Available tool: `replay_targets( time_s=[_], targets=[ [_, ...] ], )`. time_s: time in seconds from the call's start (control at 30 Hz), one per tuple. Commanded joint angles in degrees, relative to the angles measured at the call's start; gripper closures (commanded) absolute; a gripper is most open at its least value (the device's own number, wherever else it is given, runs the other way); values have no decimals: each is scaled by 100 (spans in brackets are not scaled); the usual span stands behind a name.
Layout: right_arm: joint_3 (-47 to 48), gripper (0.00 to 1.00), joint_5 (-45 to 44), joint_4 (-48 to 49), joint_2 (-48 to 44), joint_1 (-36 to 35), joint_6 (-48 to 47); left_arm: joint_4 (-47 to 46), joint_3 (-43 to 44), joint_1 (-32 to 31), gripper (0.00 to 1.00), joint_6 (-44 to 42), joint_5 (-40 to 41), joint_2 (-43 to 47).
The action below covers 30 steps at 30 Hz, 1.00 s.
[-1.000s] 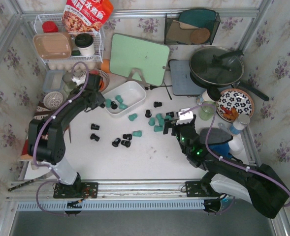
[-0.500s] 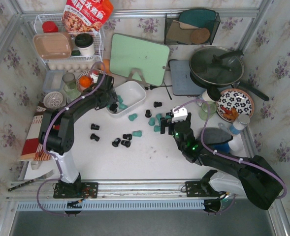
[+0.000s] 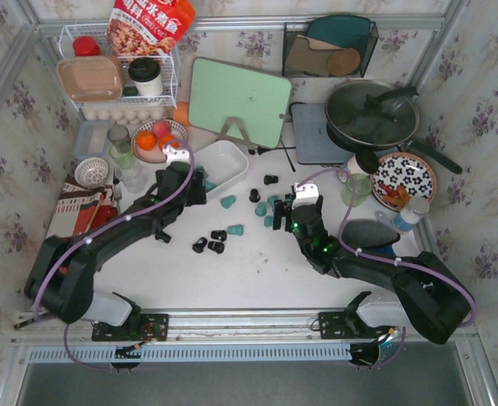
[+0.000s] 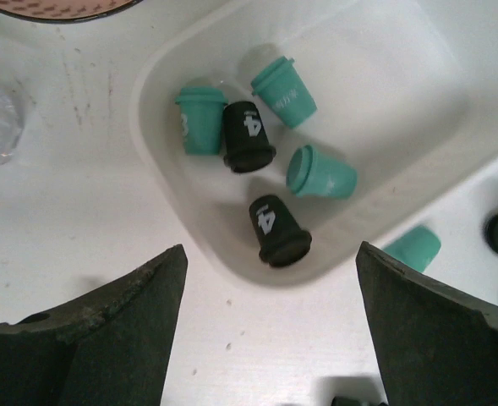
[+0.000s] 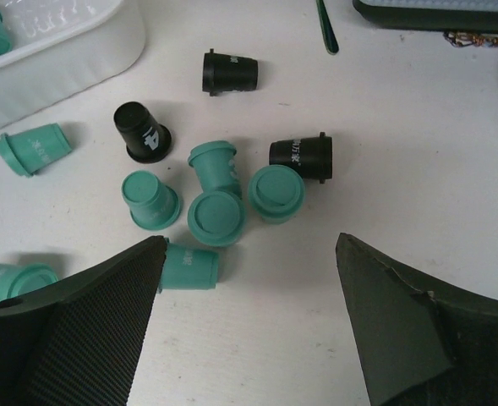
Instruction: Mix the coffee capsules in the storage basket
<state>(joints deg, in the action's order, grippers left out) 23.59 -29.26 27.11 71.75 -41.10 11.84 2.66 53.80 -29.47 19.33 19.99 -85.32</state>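
white tabletop (image 3: pixel 257 271), left wrist view alone shows five capsules (image 4: pixel 280 230) in basket (image 4: pixel 401 76)

Your left arm (image 3: pixel 122 228) stretches forward, left gripper (image 4: pixel 270 251) spread wide and empty; your right arm (image 3: pixel 360 260) bends leftward, right gripper (image 5: pixel 250 245) also gaping, both pointing more sideways than down.

Bright, even overhead light on all 3 views. Soft short shadows beside the coffee capsules (image 5: pixel 217 216) on the desk (image 5: pixel 401 169). White storage basket (image 4: pixel 401 76) near blown out. Bottom edge: left claw fingers (image 4: pixel 88 338) dark, slightly soft.
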Motion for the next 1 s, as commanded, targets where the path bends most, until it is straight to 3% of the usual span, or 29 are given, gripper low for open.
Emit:
replay_targets(
  time_s=[0.0, 0.2, 0.3, 0.77, 0.97],
  targets=[
    [207, 11, -283, -5, 234, 78, 724, -924, -807, -194, 17, -596, 769, 990],
    [488, 13, -556, -310, 549, 240, 1283, -1493, -1974, -229, 18, -709, 875, 2254],
    [593, 15, -419, -429, 708, 410, 1477, -1501, -2121, -232, 19, -428, 812, 2456],
    [1190, 22, 400, -657, 1576, 947, 1702, -825, -1786, -239, 20, 152, 891, 2067],
    [1671, 31, 601, -1005, 2060, 946, 1777, -601, -1668, -234, 20, 232, 905, 2052]
  ],
)
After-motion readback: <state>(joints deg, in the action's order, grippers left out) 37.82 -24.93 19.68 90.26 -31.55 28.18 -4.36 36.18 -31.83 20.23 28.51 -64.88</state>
